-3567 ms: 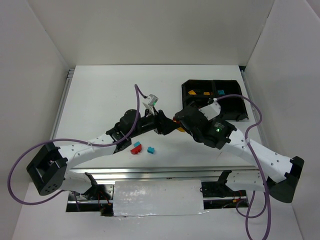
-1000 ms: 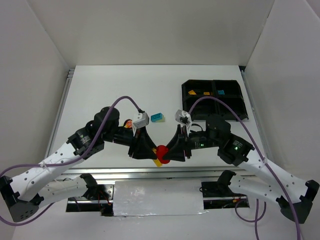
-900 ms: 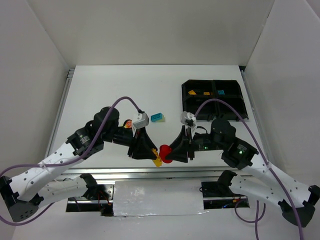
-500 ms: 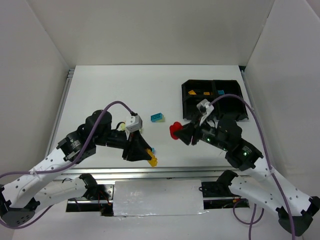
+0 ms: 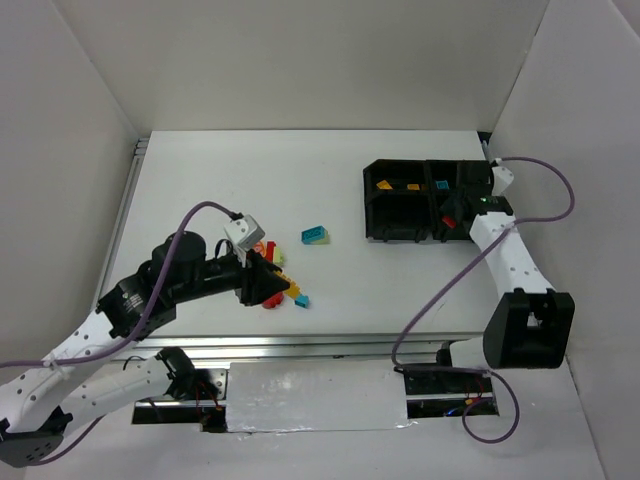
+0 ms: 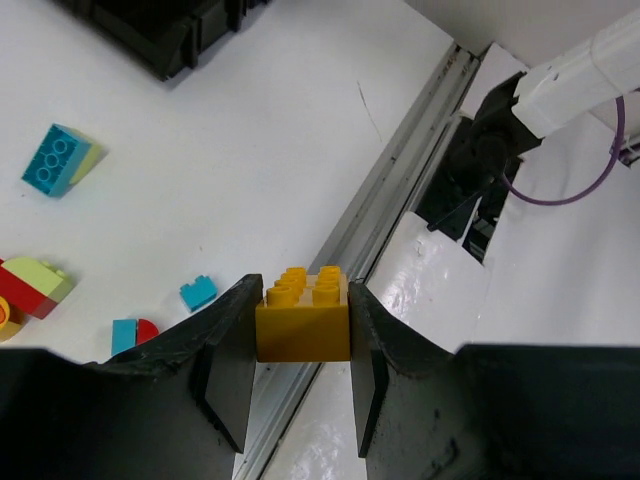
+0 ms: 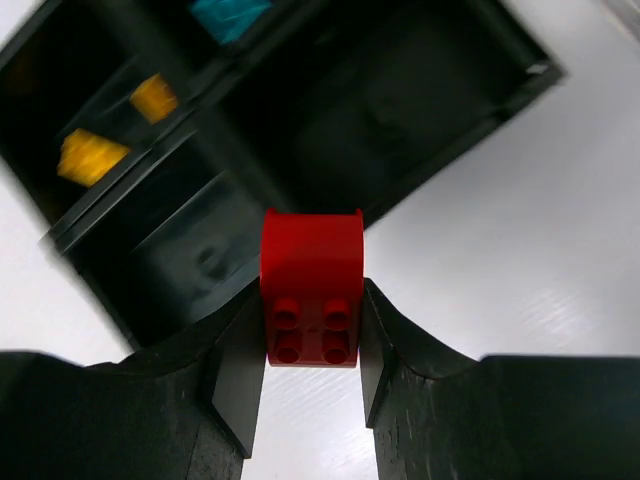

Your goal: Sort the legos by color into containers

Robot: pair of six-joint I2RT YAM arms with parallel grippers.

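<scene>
My left gripper [image 5: 272, 284] is shut on an orange-yellow lego [image 6: 302, 318] and holds it above the table. My right gripper [image 5: 455, 213] is shut on a red lego [image 7: 311, 285], which also shows in the top view [image 5: 449, 220]. It hangs over the near side of the black four-compartment tray [image 5: 425, 190], by the near right compartment. Two orange-yellow legos [image 5: 383, 184] lie in the back left compartment and a teal one [image 5: 441, 185] in the back right. They also show in the right wrist view, orange-yellow [image 7: 92, 155] and teal [image 7: 230, 15].
Loose legos lie on the table: a teal and pale green one [image 5: 316, 235] in the middle, a small teal one [image 6: 198, 292], a teal and red pair [image 6: 133, 333], and a pale yellow-green one on red [image 6: 35, 280] near my left gripper. A metal rail [image 6: 400, 170] runs along the near edge.
My right gripper has carried the red lego from the table's middle right and back to the tray. My left gripper has drawn back left, now holding the orange-yellow lego.
</scene>
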